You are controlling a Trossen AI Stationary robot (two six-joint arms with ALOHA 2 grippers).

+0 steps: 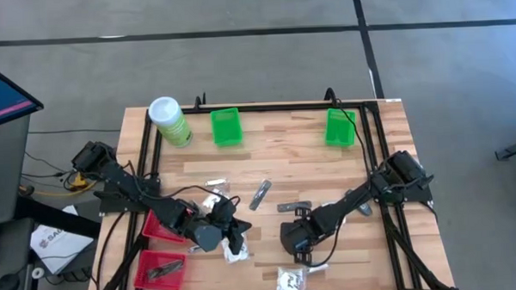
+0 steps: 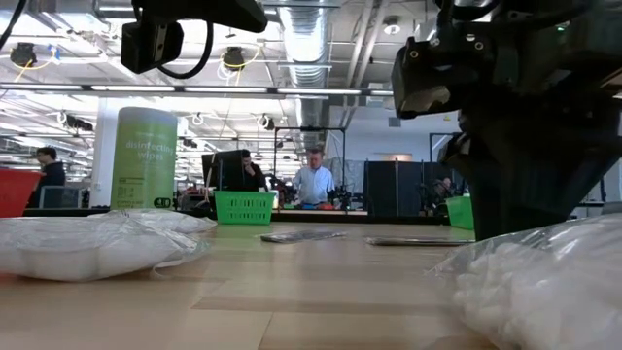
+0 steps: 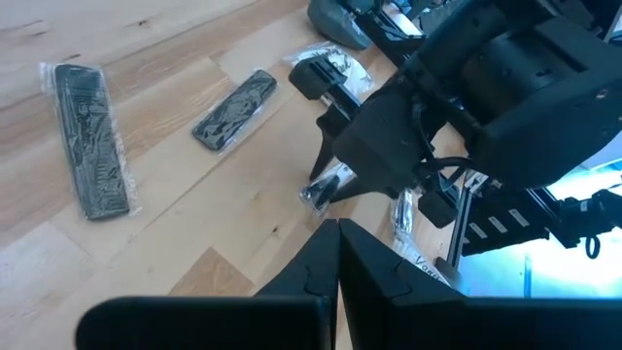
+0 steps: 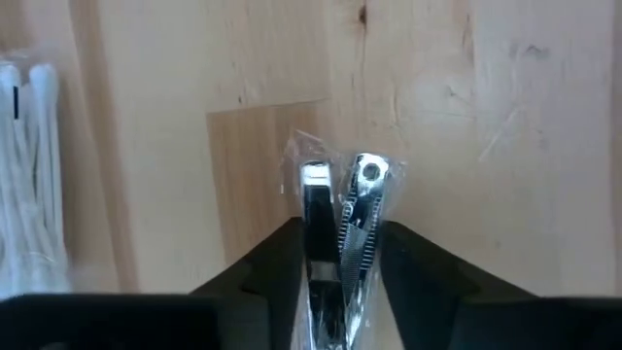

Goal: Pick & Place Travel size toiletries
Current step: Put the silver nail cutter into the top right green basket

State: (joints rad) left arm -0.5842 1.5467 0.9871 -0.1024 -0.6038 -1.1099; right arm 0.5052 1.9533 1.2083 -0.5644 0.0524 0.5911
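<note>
Toiletries lie scattered over the wooden table (image 1: 267,153), and we work down from that spread: a white crinkly packet (image 1: 290,282) at the near edge, dark grey sticks (image 1: 260,194) near the middle, and red baskets (image 1: 162,226) at the left arm's side. Our right gripper (image 1: 297,240) is low over the near middle of the table, its fingers (image 4: 282,255) closing on a slim clear sachet (image 4: 335,209) with two shiny metal pieces inside; the sachet sits between the pads, still on the wood. We judge the grasp is the step in hand, so we should finish closing squarely across the sachet, keep the film from sliding out, then lift straight up before travelling. Our left gripper (image 3: 338,243) waits just to the left of the right one, fingers pressed together and holding nothing.
</note>
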